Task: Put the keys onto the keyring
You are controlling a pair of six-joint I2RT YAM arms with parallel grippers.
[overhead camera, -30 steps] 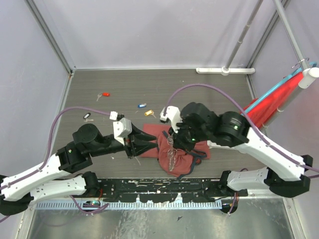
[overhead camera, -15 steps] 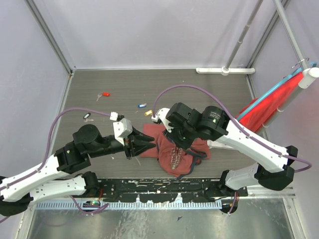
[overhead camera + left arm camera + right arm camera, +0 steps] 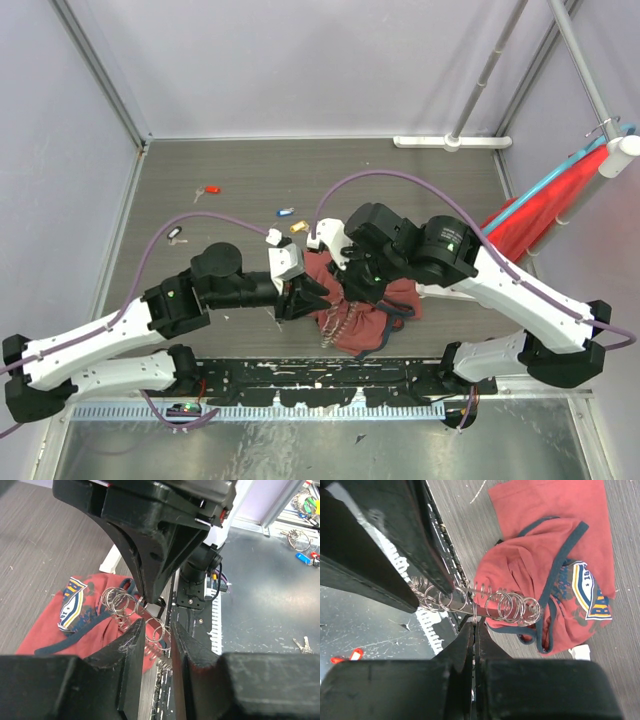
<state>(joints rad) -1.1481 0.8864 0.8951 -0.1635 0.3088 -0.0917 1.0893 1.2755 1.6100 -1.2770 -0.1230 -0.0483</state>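
The keyring (image 3: 507,605), a thin wire ring strung with many small silvery rings, hangs over the dark-red cloth bag (image 3: 388,300). My right gripper (image 3: 475,622) is shut on its wire. In the left wrist view the keyring (image 3: 120,602) hangs from the right gripper (image 3: 145,597) just beyond my left gripper (image 3: 152,630). The left jaws stand open, and some of the small rings lie in the gap at their tips. The keys lie loose on the far table: red (image 3: 210,190), blue (image 3: 285,212), yellow (image 3: 298,227), black (image 3: 176,234).
A red cloth bundle (image 3: 560,200) leans at the right wall. A white bar (image 3: 450,142) lies along the back edge. A black rail (image 3: 320,375) runs along the near edge. More rings and keys (image 3: 300,535) lie on the lower metal surface.
My left arm has swung right, bringing its open jaws up to the hanging keyring. The right gripper has barely moved while keeping its grip on the ring.
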